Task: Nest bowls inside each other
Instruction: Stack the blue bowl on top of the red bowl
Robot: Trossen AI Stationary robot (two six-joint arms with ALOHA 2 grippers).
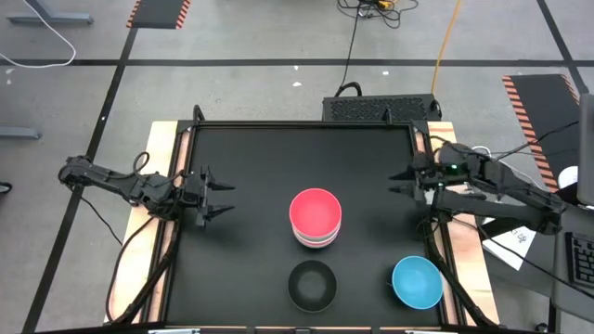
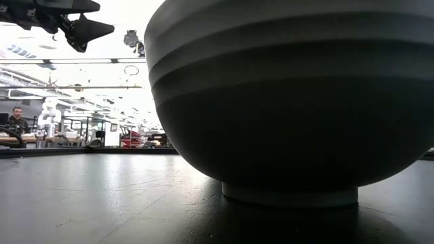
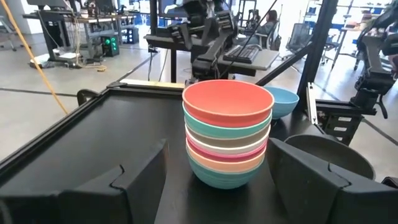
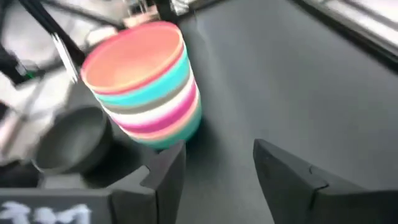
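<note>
A stack of several nested bowls (image 1: 316, 219), a pink-red one on top, rests on its base at the middle of the black table; it shows also in the left wrist view (image 3: 227, 134) and the right wrist view (image 4: 144, 87). A black bowl (image 1: 311, 284) stands alone near the front edge and fills the low view (image 2: 285, 102). A blue bowl (image 1: 416, 283) stands alone at the front right. My left gripper (image 1: 219, 196) hovers open to the left of the stack, pointing at it. My right gripper (image 1: 401, 180) hovers open at the table's right edge, holding nothing (image 4: 217, 158).
A raised rim (image 1: 306, 124) runs round the black table. A black box (image 1: 380, 108) sits behind the far edge. Bare table lies between each gripper and the stack. Desks, machines and a seated person (image 2: 16, 119) show in the room beyond.
</note>
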